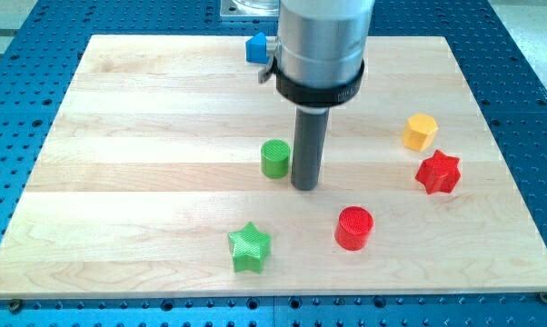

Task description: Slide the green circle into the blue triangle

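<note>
The green circle (274,158) stands near the middle of the wooden board (119,163). My tip (304,187) rests on the board just to the right of the green circle and a little below it, close to it; I cannot tell if they touch. The blue triangle (257,47) sits at the view's top edge of the board, partly hidden behind the arm's grey body (321,41).
A green star (249,247) lies at the view's bottom centre. A red circle (353,227) is to its right. A red star (438,173) and a yellow hexagon (420,132) sit at the view's right.
</note>
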